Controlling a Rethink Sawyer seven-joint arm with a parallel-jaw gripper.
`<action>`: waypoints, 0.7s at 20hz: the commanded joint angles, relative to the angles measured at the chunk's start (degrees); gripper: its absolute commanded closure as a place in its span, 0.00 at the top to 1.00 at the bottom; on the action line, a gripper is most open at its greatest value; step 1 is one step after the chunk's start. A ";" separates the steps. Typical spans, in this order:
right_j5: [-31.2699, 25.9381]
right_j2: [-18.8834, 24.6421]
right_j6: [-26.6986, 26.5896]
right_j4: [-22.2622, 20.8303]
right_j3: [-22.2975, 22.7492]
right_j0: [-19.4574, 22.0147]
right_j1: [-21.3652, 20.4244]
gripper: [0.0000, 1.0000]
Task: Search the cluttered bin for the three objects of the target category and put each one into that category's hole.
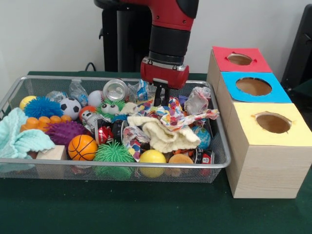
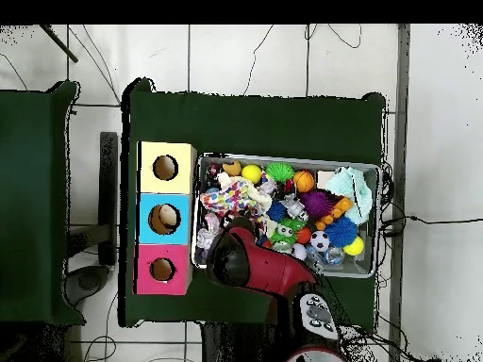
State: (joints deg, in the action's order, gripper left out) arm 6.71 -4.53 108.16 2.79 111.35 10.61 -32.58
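Note:
The wire mesh bin [image 1: 117, 165] is full of toys; it also shows in the overhead view [image 2: 288, 158]. A white spotted fabric piece [image 1: 183, 117] lies crumpled at the bin's middle right, partly on a cream knitted cloth [image 1: 163, 135]. In the overhead view the spotted fabric [image 2: 226, 199] lies at the bin's end next to the boxes. My gripper [image 1: 161, 100] hangs down into the bin, touching or just above the fabric's far edge. The arm hides it from overhead. The yellow-topped box's hole [image 1: 273, 123] [image 2: 165, 167] shows nothing inside.
A blue-topped box [image 1: 253, 86] and a red-topped box [image 1: 239, 59] stand in line behind the yellow one. A mint-green towel [image 1: 19, 139] fills the bin's left end. Balls, spiky toys, cans and a wooden block [image 1: 51, 153] crowd the rest.

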 commanded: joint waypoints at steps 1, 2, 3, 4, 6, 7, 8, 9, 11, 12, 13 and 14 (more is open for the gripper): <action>-0.57 1.64 5.64 -0.79 -5.45 -1.93 2.25 0.00; -1.21 1.64 5.79 -0.57 -5.17 -2.01 1.73 0.00; -1.85 1.64 5.94 -0.35 -4.88 -2.09 1.21 0.00; -2.66 1.93 6.03 -0.40 -4.27 -1.89 0.24 0.00; -6.61 2.01 6.28 -0.08 -1.42 -2.14 -4.36 0.00; -9.43 2.55 6.31 0.01 0.53 -1.96 -7.66 0.00; -12.79 2.30 6.12 0.34 2.03 -2.39 -11.15 0.00; -16.22 2.44 6.04 0.72 3.43 -2.57 -14.39 0.00; -22.49 0.62 6.12 1.49 4.35 -4.44 -19.23 0.00; -24.70 0.62 6.34 1.72 4.82 -4.58 -21.07 0.00; -26.51 -0.45 6.49 1.65 4.59 -5.54 -22.35 0.00; -27.62 -0.82 6.65 1.57 4.54 -5.84 -23.14 0.00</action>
State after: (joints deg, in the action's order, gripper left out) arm -4.67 -5.12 108.16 2.76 113.05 7.03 -42.59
